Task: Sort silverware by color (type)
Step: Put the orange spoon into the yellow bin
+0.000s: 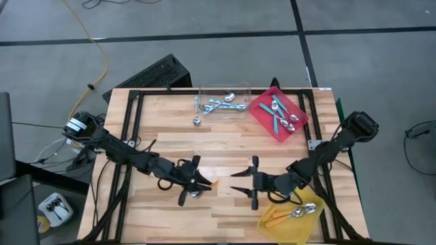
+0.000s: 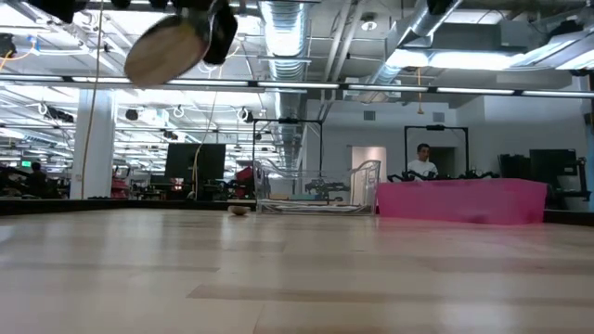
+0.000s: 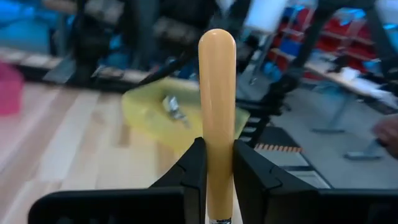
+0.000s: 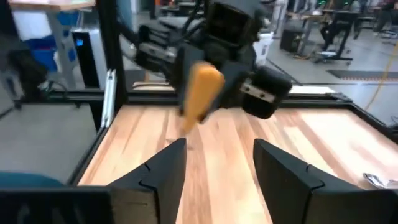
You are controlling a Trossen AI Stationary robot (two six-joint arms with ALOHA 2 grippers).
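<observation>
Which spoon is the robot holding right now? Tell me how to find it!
Look at the middle of the wooden table, between the two dark arms. The left gripper is shut on the orange-handled spoon, held up off the table and pointing toward the open right gripper. Every other spoon lies in or beside a tray; only this one is gripped.

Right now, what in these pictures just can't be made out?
- Low view: the red tray wall hides its spoons.
- Left wrist view: the orange spoon's bowl is cut off.
- High view: spoons in the yellow tray are too small to count.
</observation>
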